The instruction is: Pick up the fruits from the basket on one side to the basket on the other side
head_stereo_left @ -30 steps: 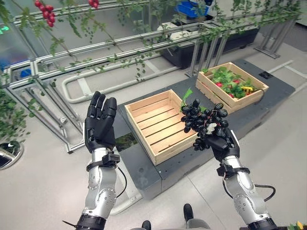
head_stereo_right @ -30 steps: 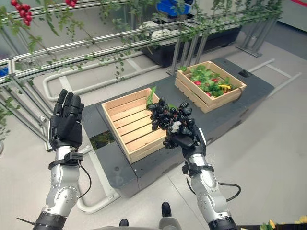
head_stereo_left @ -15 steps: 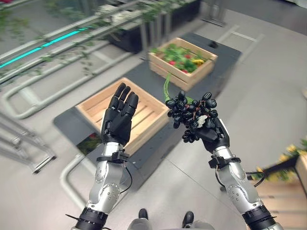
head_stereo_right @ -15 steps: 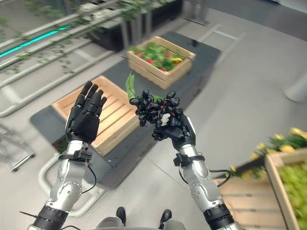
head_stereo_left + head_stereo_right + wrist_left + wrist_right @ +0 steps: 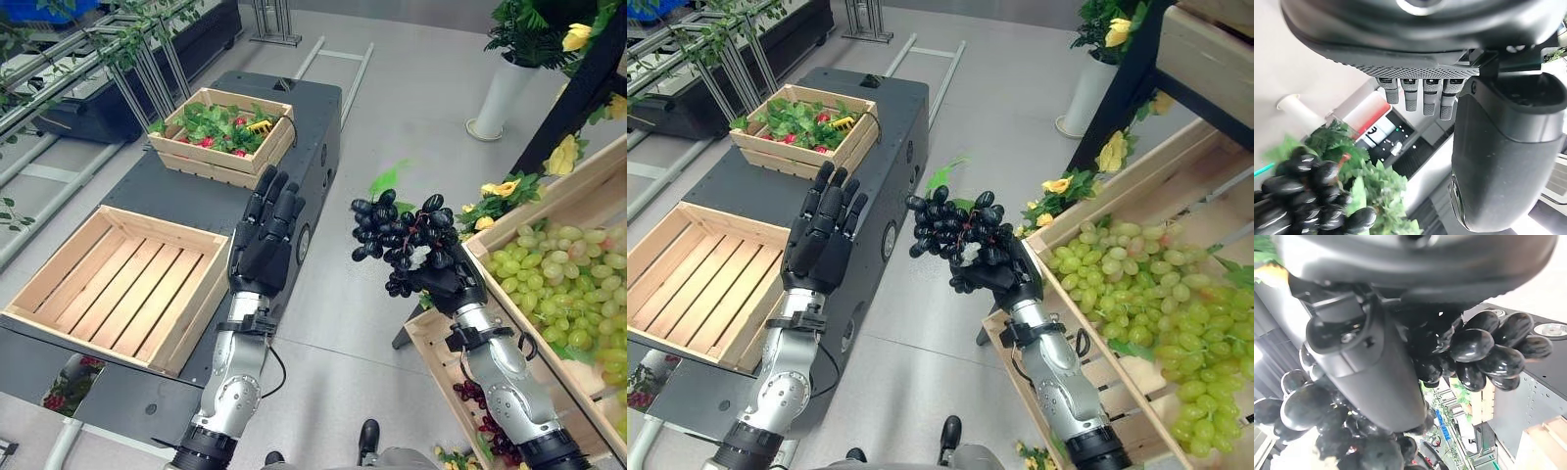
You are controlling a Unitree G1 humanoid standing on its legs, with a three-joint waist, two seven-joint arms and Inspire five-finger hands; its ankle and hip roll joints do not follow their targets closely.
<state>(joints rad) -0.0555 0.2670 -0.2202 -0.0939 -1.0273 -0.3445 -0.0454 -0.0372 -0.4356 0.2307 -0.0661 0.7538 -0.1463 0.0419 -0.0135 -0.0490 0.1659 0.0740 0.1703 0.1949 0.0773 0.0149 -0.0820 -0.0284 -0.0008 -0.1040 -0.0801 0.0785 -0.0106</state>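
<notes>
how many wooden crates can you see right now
5: an empty crate at the robot's left, a crate of greens beyond it, and a crate of green grapes at its right, with one crate below that and one above. Others may lie out of view.

We list: one dark platform [image 5: 315,116] on the grey floor [image 5: 411,117], which bears two crates. Beyond it, a metal frame rack [image 5: 147,69] hung with green vines [image 5: 700,39], and a long dark planter [image 5: 108,78] behind it. A white vase [image 5: 500,93] with foliage stands well apart on the floor. Yellow flowers [image 5: 502,188] with leaves sit beside a dark post [image 5: 573,93].
</notes>
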